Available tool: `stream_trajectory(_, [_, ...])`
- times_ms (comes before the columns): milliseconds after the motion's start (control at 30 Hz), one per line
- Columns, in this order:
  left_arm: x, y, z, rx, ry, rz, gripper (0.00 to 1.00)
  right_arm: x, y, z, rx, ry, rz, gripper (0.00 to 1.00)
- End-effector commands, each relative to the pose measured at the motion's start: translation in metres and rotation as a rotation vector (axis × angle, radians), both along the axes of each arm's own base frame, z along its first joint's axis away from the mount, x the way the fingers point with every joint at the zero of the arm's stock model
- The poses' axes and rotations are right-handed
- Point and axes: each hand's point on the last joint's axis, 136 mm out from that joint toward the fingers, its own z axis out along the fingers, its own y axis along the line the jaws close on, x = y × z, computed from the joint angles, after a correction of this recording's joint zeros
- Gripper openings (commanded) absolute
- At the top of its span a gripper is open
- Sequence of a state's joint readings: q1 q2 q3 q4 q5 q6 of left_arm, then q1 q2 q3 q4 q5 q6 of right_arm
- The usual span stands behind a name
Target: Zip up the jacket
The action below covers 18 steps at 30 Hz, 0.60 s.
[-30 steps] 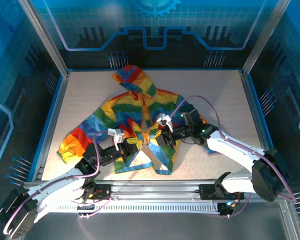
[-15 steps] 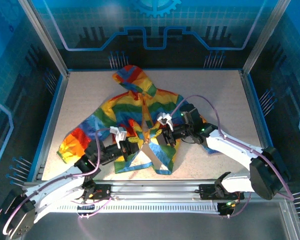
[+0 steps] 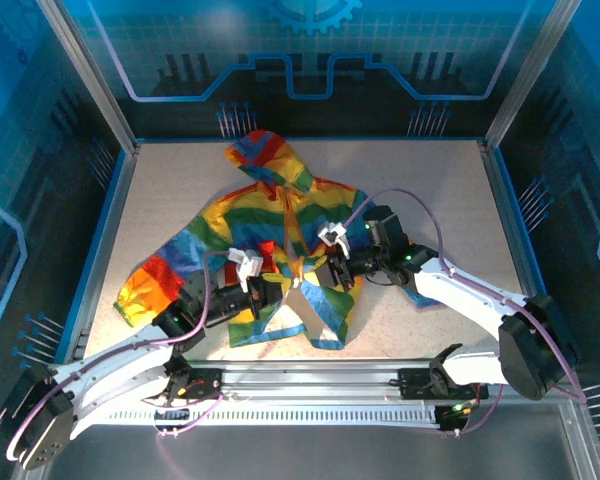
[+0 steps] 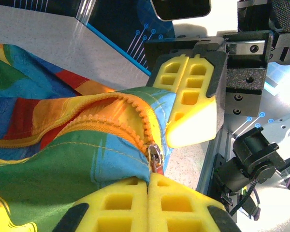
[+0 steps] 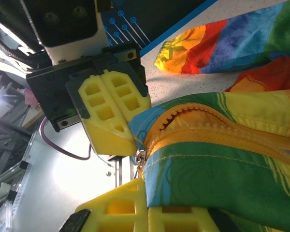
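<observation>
Our left gripper and right gripper are both clamped on the jacket mid-frame; if we tug unevenly, thin fabric could jam the zipper.

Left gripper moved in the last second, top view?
Yes. The left gripper has shifted right, away from the table's left edge, toward the right gripper; both are shut on the jacket.

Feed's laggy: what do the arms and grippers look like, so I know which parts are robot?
The left arm and right arm have white shells with black joints, and a lilac cable loops along each. The left gripper and right gripper carry blocky yellow fingers with square pockets, on black mounts.
</observation>
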State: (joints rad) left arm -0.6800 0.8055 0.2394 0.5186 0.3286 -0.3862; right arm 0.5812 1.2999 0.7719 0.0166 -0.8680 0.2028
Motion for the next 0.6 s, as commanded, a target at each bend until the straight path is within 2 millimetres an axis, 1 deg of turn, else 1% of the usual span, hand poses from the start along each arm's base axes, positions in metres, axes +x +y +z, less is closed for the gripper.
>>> stream_trajectory(0, [-0.008, -0.006, -0.008, 0.034, 0.057, -0.047, 0.0, 0.013, -0.003, 0.013, 0.031, -0.041, -0.048, 0.0])
stream_trajectory(100, [-0.011, -0.01, -0.004, 0.025, 0.083, -0.079, 0.0, 0.017, -0.004, 0.007, 0.012, -0.032, -0.075, 0.0])
stream_trajectory(200, [-0.014, -0.013, -0.006, 0.03, 0.139, -0.098, 0.0, 0.024, -0.006, 0.003, -0.009, -0.035, -0.114, 0.0])
stream_trajectory(267, [-0.016, -0.014, -0.009, 0.046, 0.185, -0.113, 0.0, 0.027, -0.007, 0.003, -0.016, -0.047, -0.134, 0.03])
stream_trajectory(300, [-0.017, -0.016, -0.01, 0.06, 0.208, -0.124, 0.0, 0.028, -0.008, 0.003, -0.02, -0.058, -0.145, 0.08])
stream_trajectory(433, [-0.017, -0.016, -0.018, 0.152, 0.32, -0.119, 0.0, 0.033, -0.016, 0.002, -0.042, -0.13, -0.201, 0.36])
stream_trajectory(500, [-0.017, -0.014, -0.019, 0.204, 0.363, -0.111, 0.0, 0.032, -0.021, 0.003, -0.053, -0.173, -0.219, 0.43])
stream_trajectory(567, [-0.017, -0.011, -0.019, 0.248, 0.41, -0.101, 0.0, 0.031, -0.027, 0.007, -0.069, -0.221, -0.235, 0.46])
